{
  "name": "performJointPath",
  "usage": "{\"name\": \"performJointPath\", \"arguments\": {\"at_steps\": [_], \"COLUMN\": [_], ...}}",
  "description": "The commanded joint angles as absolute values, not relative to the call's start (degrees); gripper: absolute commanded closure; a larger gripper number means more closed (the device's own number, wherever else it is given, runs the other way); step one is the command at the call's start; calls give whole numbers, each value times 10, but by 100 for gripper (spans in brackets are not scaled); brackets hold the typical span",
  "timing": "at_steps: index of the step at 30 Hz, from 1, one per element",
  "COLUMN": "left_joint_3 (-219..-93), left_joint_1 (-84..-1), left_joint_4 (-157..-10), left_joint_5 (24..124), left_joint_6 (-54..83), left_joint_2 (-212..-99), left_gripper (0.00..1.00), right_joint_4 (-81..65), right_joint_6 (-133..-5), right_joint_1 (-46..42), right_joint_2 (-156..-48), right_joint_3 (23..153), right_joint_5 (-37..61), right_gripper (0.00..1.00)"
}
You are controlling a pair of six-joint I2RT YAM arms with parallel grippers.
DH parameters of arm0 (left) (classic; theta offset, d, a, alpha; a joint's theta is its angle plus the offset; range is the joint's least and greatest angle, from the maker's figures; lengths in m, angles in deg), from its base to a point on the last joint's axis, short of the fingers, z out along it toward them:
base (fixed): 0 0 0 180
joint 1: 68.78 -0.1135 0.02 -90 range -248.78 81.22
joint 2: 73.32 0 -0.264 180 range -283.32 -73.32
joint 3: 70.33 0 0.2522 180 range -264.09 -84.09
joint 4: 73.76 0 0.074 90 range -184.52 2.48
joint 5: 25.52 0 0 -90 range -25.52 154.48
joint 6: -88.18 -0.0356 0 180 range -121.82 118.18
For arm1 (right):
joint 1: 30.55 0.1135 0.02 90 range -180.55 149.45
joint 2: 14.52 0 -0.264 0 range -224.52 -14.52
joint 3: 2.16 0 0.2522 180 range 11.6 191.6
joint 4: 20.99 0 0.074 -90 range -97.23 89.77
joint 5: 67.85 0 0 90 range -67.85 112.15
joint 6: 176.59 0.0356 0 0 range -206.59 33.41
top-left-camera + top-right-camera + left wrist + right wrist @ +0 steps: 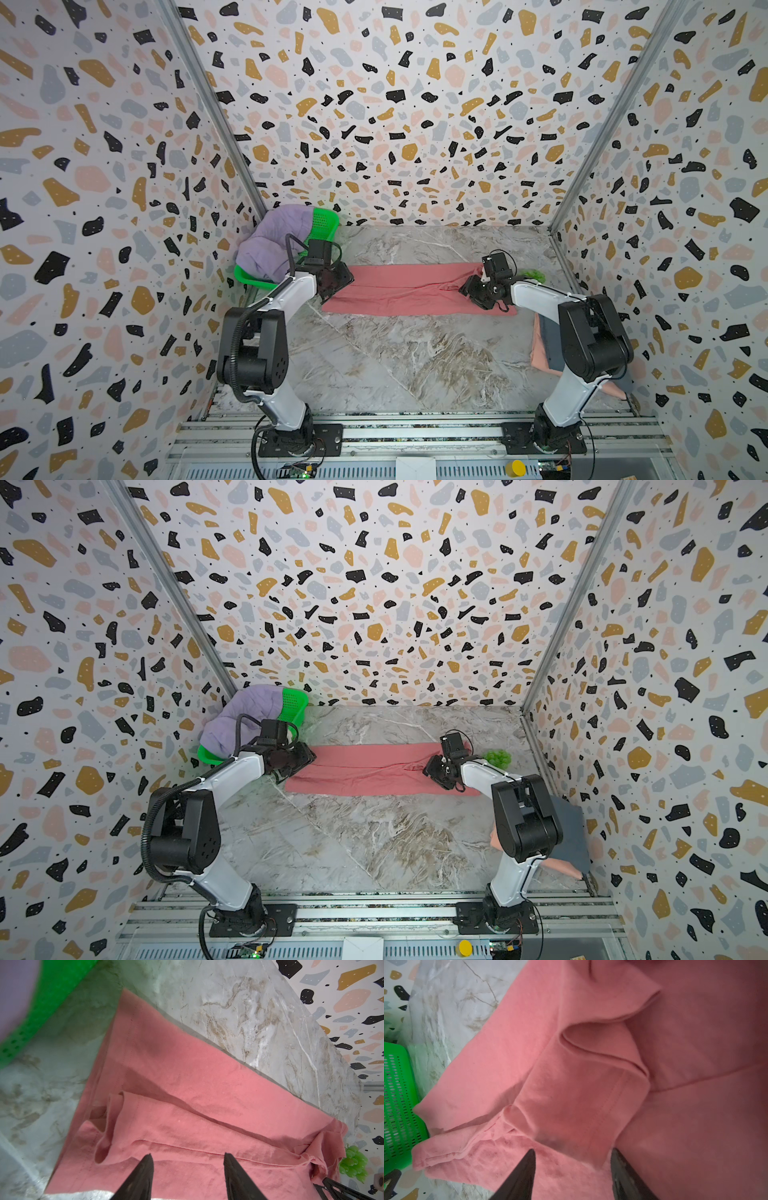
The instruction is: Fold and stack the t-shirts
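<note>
Jaws stand spread at both ends of the coral-red cotton t-shirt (399,286) on the marble bench (395,365); pinching all layers squarely looks wisest.

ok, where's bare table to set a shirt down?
Free: the table between coral-red tee and arm bases; the strip behind the tee, to the back wall. Crowded: basket with lilac tee back left; grapes, grey tee, peach tee right.

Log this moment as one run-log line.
coral-red cotton t-shirt folded lengthwise on marble table | left gripper open over its basket-side end | right gripper open over sleeve end | lilac t-shirt in green mesh basket
</note>
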State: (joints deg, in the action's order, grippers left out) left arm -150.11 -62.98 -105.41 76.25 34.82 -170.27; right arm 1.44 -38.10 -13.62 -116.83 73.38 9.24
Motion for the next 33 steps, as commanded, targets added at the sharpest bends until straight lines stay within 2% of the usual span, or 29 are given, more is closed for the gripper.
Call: {"name": "performJointPath", "arguments": {"at_steps": [1,2,4,8,10,12,14,22,33], "left_joint_3": [-1520,-1521,-1520,-1516,-1515,-1517,-1519,-1517,-1546], "left_joint_1": [-630,-631,-631,-631,-631,-631,-631,-630,-613], "left_joint_4": [-1045,-1045,-1045,-1043,-1041,-1045,-1052,-1048,-1028], "left_joint_5": [770,770,770,769,772,773,766,769,779], "left_joint_6": [347,347,347,348,346,342,335,319,305], "left_joint_2": [-1706,-1707,-1708,-1709,-1710,-1711,-1711,-1713,-1771], "left_gripper": [45,45,45,45,45,45,45,43,43], "right_joint_4": [-14,-16,0,28,29,42,48,-14,50], "right_joint_6": [-384,-394,-421,-482,-509,-536,-564,-589,-526], "right_joint_1": [-130,-128,-116,-109,-109,-109,-109,-108,-130], "right_joint_2": [-1189,-1192,-1192,-1240,-1272,-1301,-1316,-1218,-1263], "right_joint_3": [774,788,824,923,961,1003,1032,939,900], "right_joint_5": [91,97,144,166,174,166,155,202,233], "right_gripper": [65,74,84,87,78,50,42,37,42]}}
